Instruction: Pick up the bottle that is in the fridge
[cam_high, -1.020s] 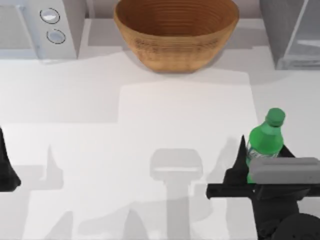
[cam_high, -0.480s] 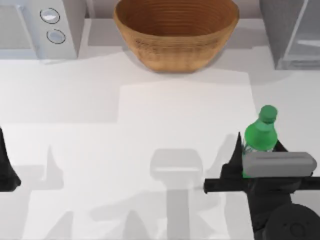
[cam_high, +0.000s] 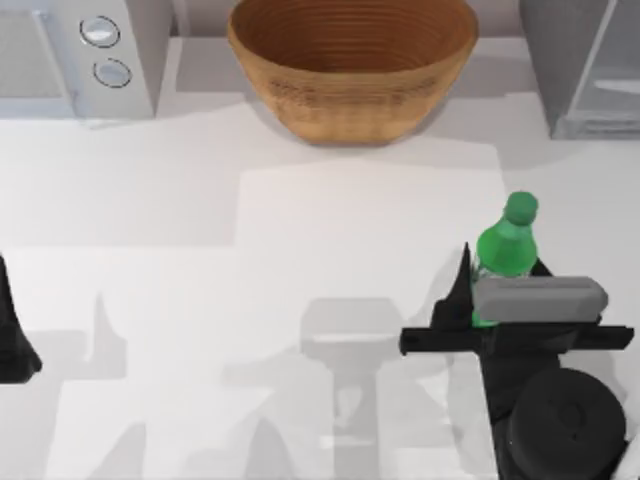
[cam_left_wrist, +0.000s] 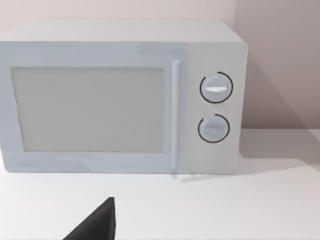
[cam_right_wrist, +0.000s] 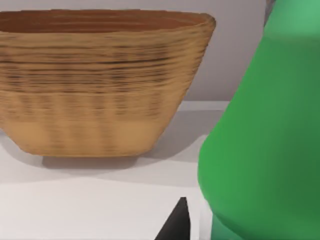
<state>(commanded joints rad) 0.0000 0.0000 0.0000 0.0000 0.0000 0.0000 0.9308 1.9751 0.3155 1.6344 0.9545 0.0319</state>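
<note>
Bottle (cam_high: 507, 246), bright green with a round cap, stands upright in the right gripper (cam_high: 497, 300) over the right side of the white table (cam_high: 300, 280), well in front of the fridge (cam_high: 585, 70) at the far right corner. The gripper's dark fingers (cam_high: 462, 290) pinch the bottle's lower body, one rising as a spike on its left, the other partly hidden on its right behind the grey wrist block. From the right wrist, the bottle (cam_right_wrist: 265, 140) looms close, with one black fingertip (cam_right_wrist: 175, 225) beside its body and the wicker bowl (cam_right_wrist: 100, 80) behind it. That bowl (cam_high: 352, 65) sits at the table's far middle, the microwave (cam_high: 80, 55) at the far left. The left gripper (cam_high: 15, 335) rests parked at the left edge; its state cannot be told. From the left wrist, the microwave (cam_left_wrist: 122, 97) faces the camera with two round knobs.
</note>
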